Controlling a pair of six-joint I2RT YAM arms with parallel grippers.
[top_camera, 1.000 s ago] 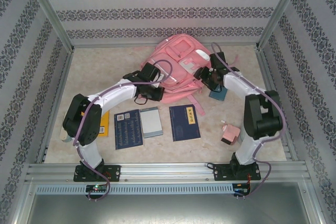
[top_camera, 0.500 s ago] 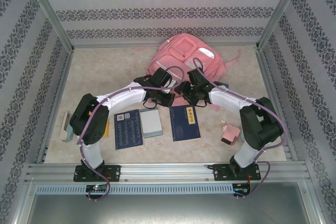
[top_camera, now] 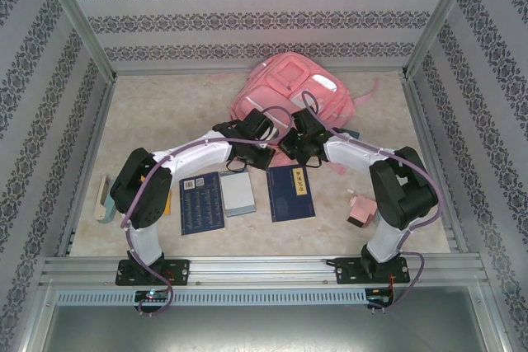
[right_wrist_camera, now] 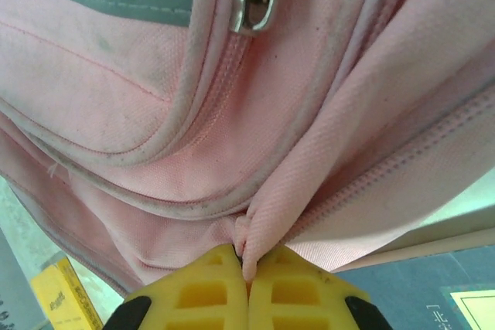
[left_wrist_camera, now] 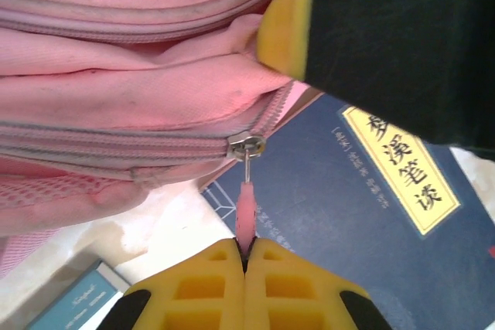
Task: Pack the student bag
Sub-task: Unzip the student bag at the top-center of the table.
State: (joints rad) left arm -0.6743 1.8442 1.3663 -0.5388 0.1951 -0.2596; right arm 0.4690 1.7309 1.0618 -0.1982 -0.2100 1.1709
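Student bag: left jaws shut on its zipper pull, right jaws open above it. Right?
No: the right jaws are shut too, pinching a fold of the student bag, as the right wrist view shows. The left jaws hold the zipper pull.

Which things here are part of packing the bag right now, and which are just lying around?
In use: bag, pinched by right hand; zip pull, pinched by left hand.
Lying about, none held: yellow-label book, blue book, grey notebook, pink box.
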